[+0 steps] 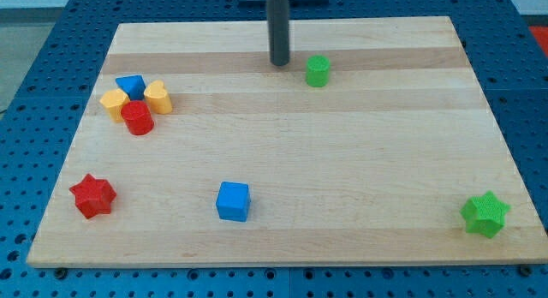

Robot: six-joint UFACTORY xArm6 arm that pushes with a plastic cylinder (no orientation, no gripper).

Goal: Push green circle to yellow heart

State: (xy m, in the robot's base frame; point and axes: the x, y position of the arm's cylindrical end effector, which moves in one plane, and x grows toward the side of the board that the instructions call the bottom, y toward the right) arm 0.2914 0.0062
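Observation:
The green circle [318, 70] is a small green cylinder near the view's top, right of centre. The yellow heart [158, 97] sits at the view's left in a tight cluster of blocks. My tip [280, 62] is at the lower end of the dark rod, just left of the green circle and a small gap apart from it. The heart lies far to the tip's left and a little lower in the view.
Around the heart are a blue triangle [130, 85], a yellow hexagon [114, 103] and a red cylinder [137, 118]. A red star [92, 195] lies at bottom left, a blue cube [233, 201] at bottom centre, a green star [485, 214] at bottom right. The wooden board [342, 161] rests on a blue table.

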